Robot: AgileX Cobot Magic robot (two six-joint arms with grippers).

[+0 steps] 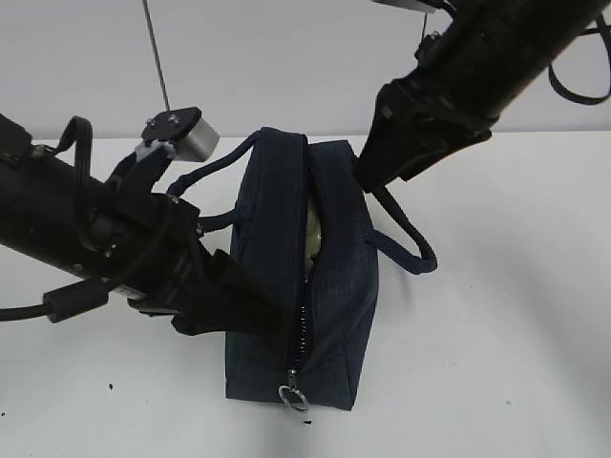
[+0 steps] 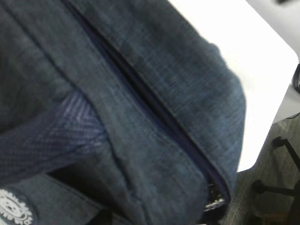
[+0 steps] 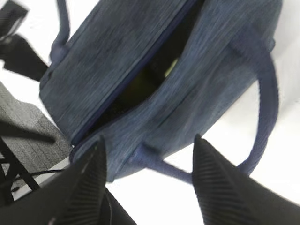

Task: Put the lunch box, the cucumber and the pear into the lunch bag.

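Observation:
The dark navy lunch bag (image 1: 329, 286) stands in the middle of the white table with its top zipper partly open and the metal ring pull (image 1: 293, 396) at the near end. Through the gap shows a pale green surface, the lunch box lid (image 1: 311, 234), also seen in the right wrist view (image 3: 169, 69). The cucumber and the pear are hidden. My left gripper (image 1: 234, 303) presses against the bag's left side; the left wrist view shows mostly bag fabric (image 2: 154, 117), not the fingers. My right gripper (image 3: 150, 147) is open and empty, above the bag's right handle (image 3: 262, 117).
The white table (image 1: 496, 315) spreads round the bag. The bag's other handle (image 1: 215, 167) loops out at the back left near my left arm. The table's edge and the floor with a chair base (image 2: 276, 187) show in the left wrist view.

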